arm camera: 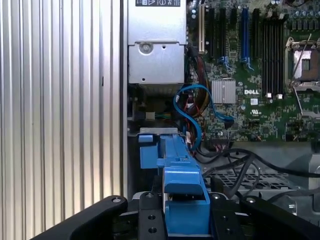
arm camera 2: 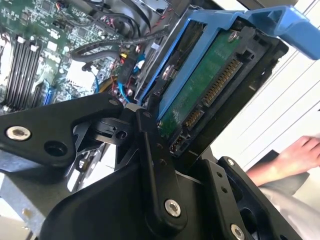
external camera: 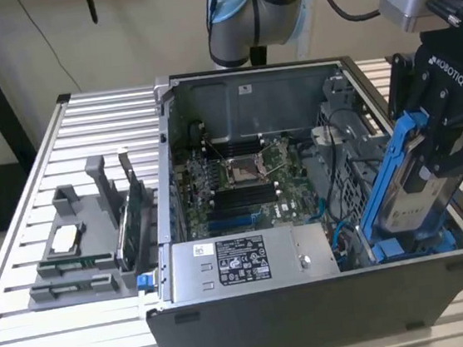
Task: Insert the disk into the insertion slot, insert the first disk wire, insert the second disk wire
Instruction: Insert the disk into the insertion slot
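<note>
Disk (external camera: 422, 192), clamped between the arm's jaws, hangs steeply tilted over the corner of the open computer case (external camera: 315, 319) on the exterior view's right. Its lower end dips toward the insertion slot (external camera: 403, 248), and its upper end stands above the case rim. Whether it already touches the bay's blue rails cannot be told. Close beside the bay, thin blue cables (arm camera: 192, 107) loop up from the motherboard (external camera: 241, 181), and thicker black cables (arm camera: 250, 165) cross a perforated grey panel just next to the carrier. The grey power-supply box (external camera: 250, 259) with its white sticker lies along the case's near wall, next to the bay. Outside the case, well apart toward the exterior view's left, a grey fixture (external camera: 69, 288) on the slatted metal table (external camera: 24, 331) holds a processor chip (external camera: 65, 238) and some circuit cards. A person's hand (arm camera 2: 300, 150) rests beyond the case in the second wrist view. The disk is a silver rectangle in a bright blue plastic carrier frame (arm camera: 182, 192); its green circuit-board underside (arm camera 2: 210, 85) and a row of connector pins face the second wrist view. Visible are one disk, one case, one power-supply box, one fixture and one hand.
</note>
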Robot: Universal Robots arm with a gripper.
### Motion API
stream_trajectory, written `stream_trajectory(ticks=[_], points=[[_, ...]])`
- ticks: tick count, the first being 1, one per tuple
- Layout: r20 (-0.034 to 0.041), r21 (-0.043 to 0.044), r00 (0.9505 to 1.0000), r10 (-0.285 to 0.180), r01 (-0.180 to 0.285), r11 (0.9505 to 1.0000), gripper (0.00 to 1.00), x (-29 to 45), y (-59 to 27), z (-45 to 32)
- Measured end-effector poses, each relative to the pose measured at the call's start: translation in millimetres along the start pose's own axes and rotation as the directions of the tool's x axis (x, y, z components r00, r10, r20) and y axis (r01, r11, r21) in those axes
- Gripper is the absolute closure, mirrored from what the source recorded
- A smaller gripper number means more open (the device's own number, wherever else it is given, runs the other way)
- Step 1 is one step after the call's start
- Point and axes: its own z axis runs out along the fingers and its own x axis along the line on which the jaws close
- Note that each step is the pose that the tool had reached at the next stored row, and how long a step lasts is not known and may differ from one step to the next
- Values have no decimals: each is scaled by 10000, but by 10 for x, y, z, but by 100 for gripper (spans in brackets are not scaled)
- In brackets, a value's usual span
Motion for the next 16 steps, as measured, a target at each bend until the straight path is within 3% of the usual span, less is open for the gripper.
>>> stream_trajectory(ticks=[16], points=[[1,-1,10000,1,-1,10000,67,0,-10,196]])
